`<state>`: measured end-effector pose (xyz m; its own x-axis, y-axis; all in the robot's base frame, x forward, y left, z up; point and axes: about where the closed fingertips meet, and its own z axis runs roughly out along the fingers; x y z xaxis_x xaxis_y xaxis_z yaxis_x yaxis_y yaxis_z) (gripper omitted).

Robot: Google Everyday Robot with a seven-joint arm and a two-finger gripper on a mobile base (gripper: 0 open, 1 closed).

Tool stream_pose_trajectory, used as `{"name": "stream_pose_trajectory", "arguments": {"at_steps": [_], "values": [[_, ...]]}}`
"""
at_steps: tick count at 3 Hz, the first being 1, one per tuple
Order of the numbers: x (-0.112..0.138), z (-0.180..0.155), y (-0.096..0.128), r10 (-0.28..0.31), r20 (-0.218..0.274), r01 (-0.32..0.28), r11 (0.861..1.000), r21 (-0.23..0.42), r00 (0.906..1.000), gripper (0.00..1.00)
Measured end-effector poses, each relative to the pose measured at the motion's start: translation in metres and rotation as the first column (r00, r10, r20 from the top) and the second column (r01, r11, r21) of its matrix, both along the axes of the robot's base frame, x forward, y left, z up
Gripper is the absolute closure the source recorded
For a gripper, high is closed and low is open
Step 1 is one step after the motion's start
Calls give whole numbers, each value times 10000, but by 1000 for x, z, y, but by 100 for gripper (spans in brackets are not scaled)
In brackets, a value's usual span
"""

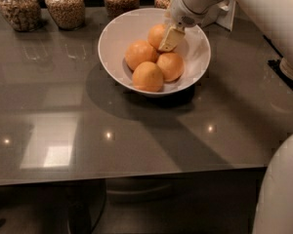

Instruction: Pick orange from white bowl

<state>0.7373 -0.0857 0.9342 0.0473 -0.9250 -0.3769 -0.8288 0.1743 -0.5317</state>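
Over the table (63, 111), the claw (167, 43) slants into the white bowl (113, 35); grip indiscernible.

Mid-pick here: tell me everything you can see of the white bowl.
The white bowl is wide, round and glossy, like glazed ceramic, with curved sides. It sits upright on the grey table, in front of the grain jars. Four oranges lie clustered inside. The pincer reaches down into it at the rear orange.
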Motion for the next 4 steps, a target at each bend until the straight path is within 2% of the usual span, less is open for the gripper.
{"name": "stream_pose_trajectory", "arguments": {"at_steps": [1, 4], "values": [[0, -1, 0, -13, -55, 13, 10000, -17, 10000, 37], [0, -2, 1, -8, -240, 8, 10000, 10, 9997, 34]]}}
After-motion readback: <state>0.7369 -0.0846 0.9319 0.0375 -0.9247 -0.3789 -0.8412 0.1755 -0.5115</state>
